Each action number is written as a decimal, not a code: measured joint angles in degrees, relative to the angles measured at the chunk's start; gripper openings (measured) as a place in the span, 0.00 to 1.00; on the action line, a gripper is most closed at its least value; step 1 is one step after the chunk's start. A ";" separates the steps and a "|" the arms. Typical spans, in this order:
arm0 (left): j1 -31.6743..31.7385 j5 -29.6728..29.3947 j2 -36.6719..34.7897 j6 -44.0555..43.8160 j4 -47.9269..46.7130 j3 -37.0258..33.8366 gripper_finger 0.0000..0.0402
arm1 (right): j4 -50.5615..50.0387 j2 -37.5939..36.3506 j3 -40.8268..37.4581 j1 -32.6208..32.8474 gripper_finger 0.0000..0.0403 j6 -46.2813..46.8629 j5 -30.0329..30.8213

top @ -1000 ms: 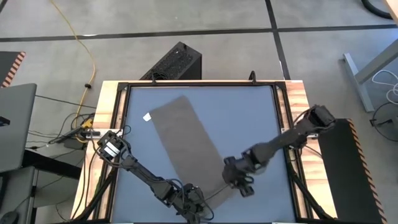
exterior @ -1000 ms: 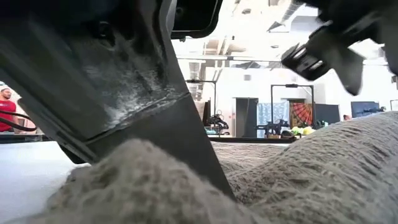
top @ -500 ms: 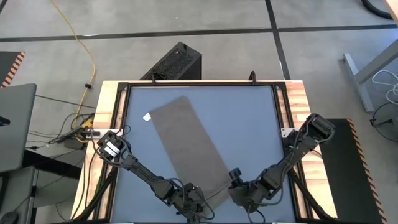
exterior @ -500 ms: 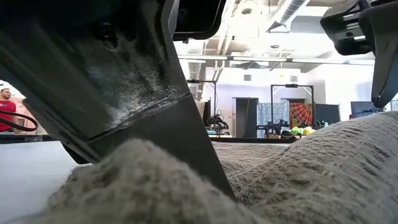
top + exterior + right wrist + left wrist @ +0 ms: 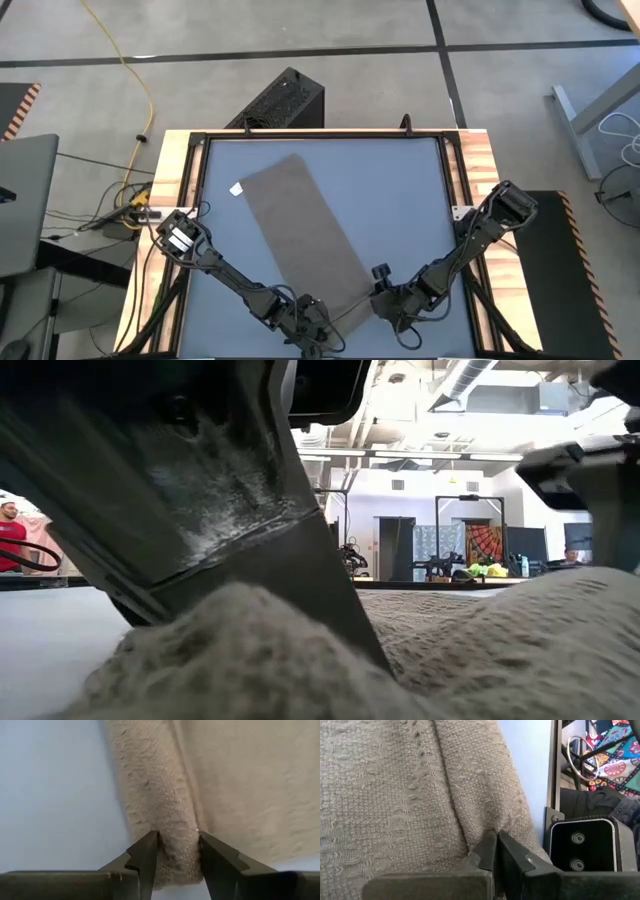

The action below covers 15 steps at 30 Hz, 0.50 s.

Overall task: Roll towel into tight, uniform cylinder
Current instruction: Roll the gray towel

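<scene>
The taupe towel (image 5: 305, 225) lies flat and slantwise on the blue table, running from the far left to the near edge. Its white tag (image 5: 237, 188) is at the far left corner. My left gripper (image 5: 312, 335) is at the towel's near end, shut on a pinch of cloth (image 5: 496, 840). My right gripper (image 5: 385, 300) is low at the towel's near right corner. Its open fingers stand on either side of a raised ridge along the towel's edge (image 5: 177, 832). In the low view the towel (image 5: 250, 650) bulges up under my left gripper's finger (image 5: 230, 510). My left gripper pinches a small raised fold of the towel (image 5: 490, 827) between its two fingertips, near the towel's near end. The rest of the towel lies on the table. My right gripper has the ridge along the towel's edge (image 5: 175, 820) between its fingers; I cannot tell whether they touch it.
A black camera block (image 5: 582, 845) stands at the table's near edge, close by my left gripper. Black rails (image 5: 475, 170) frame the table. A black box (image 5: 280, 100) sits on the floor beyond the far edge. Bare blue table (image 5: 410, 200) lies right of the towel.
My right gripper has turned and come down at the towel's near right corner, its fingers astride the edge ridge. The bulge of towel under my left gripper has risen a little.
</scene>
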 joint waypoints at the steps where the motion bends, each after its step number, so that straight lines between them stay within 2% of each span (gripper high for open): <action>1: 0.00 -0.07 -0.16 0.58 0.03 -0.02 0.00 | 0.62 0.00 -0.70 -0.11 0.40 0.70 -0.36; 5: -0.30 -0.66 -0.69 1.71 -0.27 -0.06 0.00 | 2.32 -0.13 -2.66 -0.16 0.32 3.01 -1.97; 9: -0.74 -1.22 -1.12 2.21 -0.42 -0.07 0.00 | 2.70 -0.17 -2.84 -0.18 0.18 3.28 -3.05; 12: -0.96 -1.27 -1.25 2.20 -0.29 -0.07 0.00 | 2.92 -0.23 -2.82 -0.98 0.08 3.29 -6.32; 15: -1.07 -1.14 -1.27 2.18 -0.07 -0.07 0.00 | 2.95 -0.26 -2.82 -2.80 0.08 3.80 -11.62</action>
